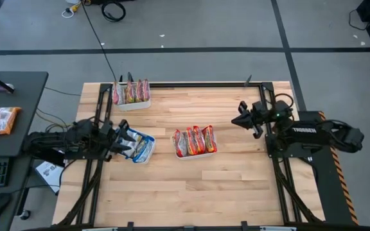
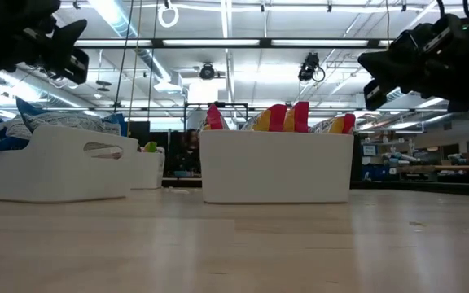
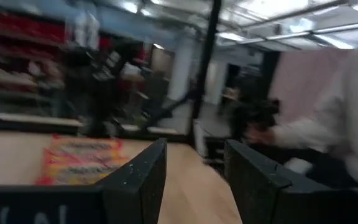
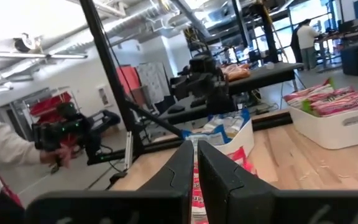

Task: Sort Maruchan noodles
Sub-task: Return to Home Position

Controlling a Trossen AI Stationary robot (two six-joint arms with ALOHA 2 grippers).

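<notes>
The table (image 1: 191, 192) beneath the left gripper (image 1: 122, 142) and the right gripper (image 1: 239, 120) was pale wood planking, smooth with a low sheen; the bin (image 2: 275, 167) between them was white plastic, smooth and matt; the noodle packets (image 1: 194, 140) in it were crinkly, glossy film; the left gripper's fingers (image 3: 142, 180) looked like dark matt plastic, perhaps faintly grained.

This is looking like an industrial lab hall — strip lights (image 2: 218, 42) are glowing under bare ceiling pipes (image 2: 324, 6), and taped lines (image 1: 172, 50) are crossing the grey floor (image 1: 223, 25).
</notes>
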